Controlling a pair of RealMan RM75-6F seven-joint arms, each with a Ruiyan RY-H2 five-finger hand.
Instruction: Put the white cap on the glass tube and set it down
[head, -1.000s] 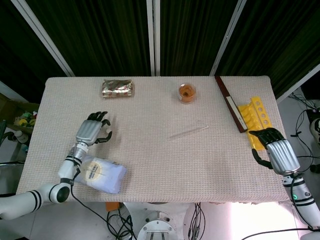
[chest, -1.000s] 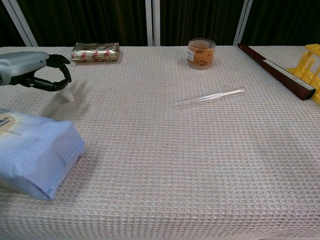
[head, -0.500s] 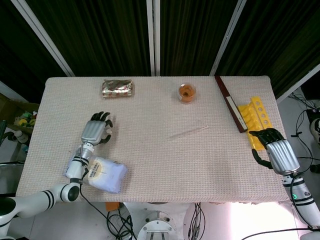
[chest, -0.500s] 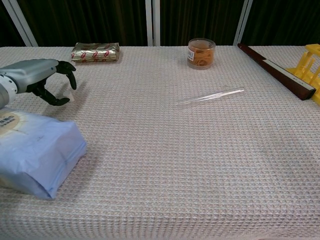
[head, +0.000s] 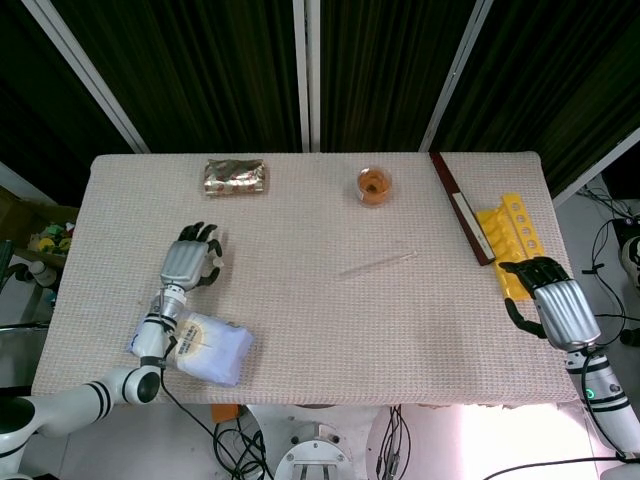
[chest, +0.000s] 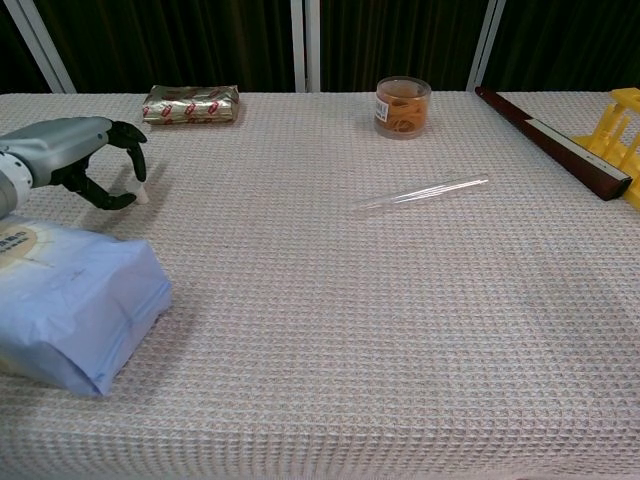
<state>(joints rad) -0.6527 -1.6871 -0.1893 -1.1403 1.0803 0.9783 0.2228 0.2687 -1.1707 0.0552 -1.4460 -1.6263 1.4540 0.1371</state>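
Note:
The small white cap (chest: 142, 194) stands on the cloth at the table's left side. My left hand (chest: 75, 158) curls over it, with a fingertip on its top and the thumb close against its side. From the head view the cap still shows between the left hand's fingertips and thumb. The glass tube (chest: 425, 191) lies flat near the table's middle (head: 377, 264), far from both hands. My right hand (head: 555, 301) hovers at the table's right edge with its fingers curled in on nothing; the chest view does not show it.
A blue-white packet (chest: 65, 305) lies just in front of my left hand. A foil packet (head: 235, 178) and an orange jar (head: 374, 185) sit at the back. A dark wooden bar (head: 461, 208) and a yellow rack (head: 510, 235) lie at the right.
My left hand came down over the white cap and its fingers closed in on it. The right hand and the tube have stayed still.

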